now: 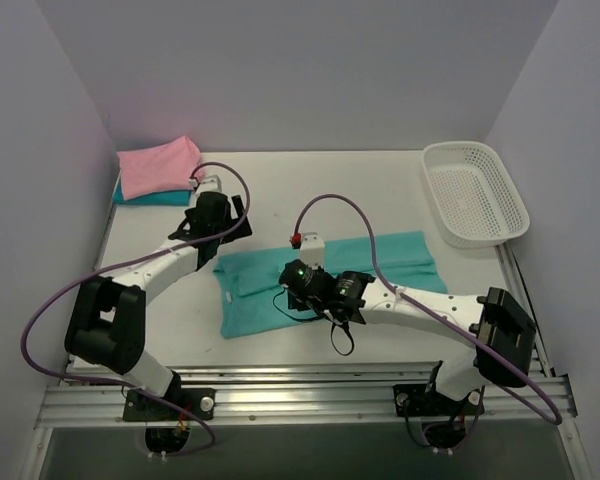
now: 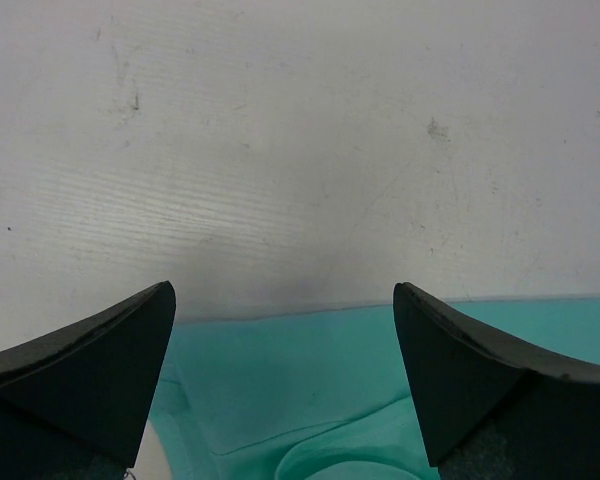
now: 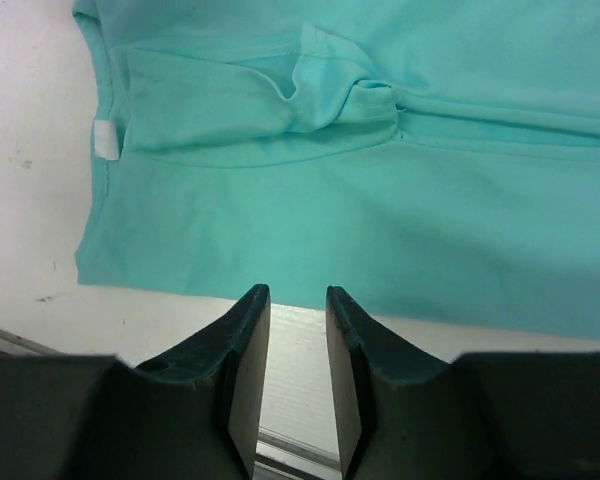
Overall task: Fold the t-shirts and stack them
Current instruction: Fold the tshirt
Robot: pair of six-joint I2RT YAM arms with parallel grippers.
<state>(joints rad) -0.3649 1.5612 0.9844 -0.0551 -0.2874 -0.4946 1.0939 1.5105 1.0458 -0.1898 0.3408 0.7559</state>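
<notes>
A teal-green t-shirt [image 1: 400,260] lies partly folded across the middle of the table, with a bunched sleeve near its centre line [image 3: 320,95]. At the back left a folded pink t-shirt [image 1: 160,165] rests on a darker teal-blue one [image 1: 140,197]. My left gripper [image 1: 230,240] hovers over the teal-green shirt's far left edge [image 2: 300,370], jaws wide open [image 2: 285,300] and empty. My right gripper [image 1: 298,300] sits just off the shirt's near edge [image 3: 380,200]. Its fingers stand a narrow gap apart [image 3: 298,295], with only bare table between them.
A white mesh basket [image 1: 475,190] stands at the back right corner. Grey walls close in the table on three sides. The metal rail [image 1: 300,400] runs along the near edge. A white label [image 3: 106,139] marks the shirt's collar.
</notes>
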